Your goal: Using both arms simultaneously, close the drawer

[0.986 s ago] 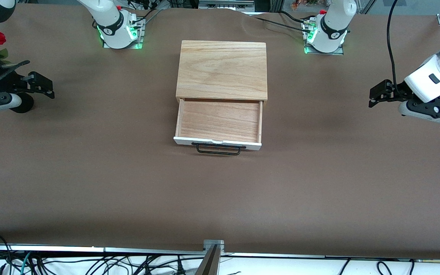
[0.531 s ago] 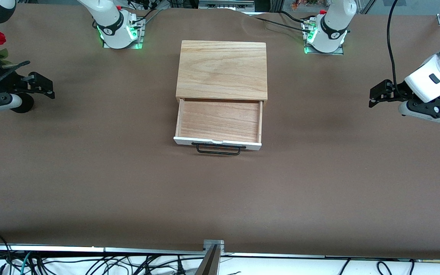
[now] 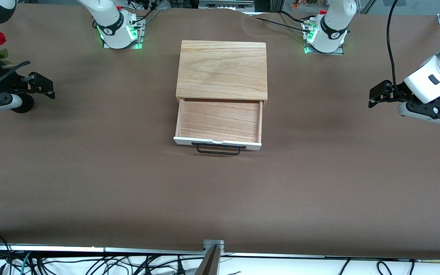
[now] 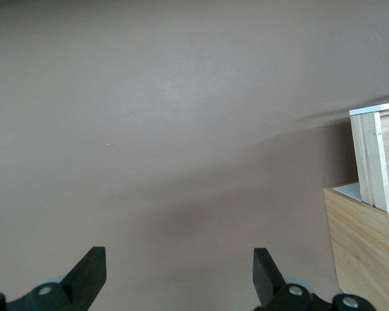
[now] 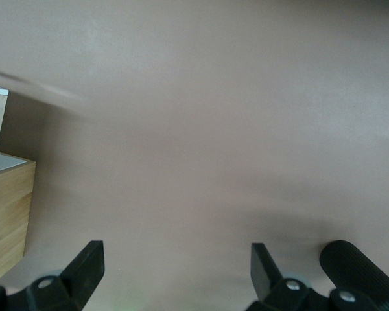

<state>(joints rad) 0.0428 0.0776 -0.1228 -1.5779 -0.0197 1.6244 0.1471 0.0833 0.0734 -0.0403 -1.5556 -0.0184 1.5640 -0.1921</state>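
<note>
I see the drawer (image 3: 220,121) pulled out of its box (image 3: 222,70) (handle untouched). My left gripper (image 3: 376,94) and right gripper (image 3: 43,87) hang open above the table's ends.

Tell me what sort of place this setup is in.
Probably a robotics lab bench: two arms bolted to a brown-covered table, left gripper and right gripper open at its ends, an open drawer as test prop, loose cables along the edge.
</note>
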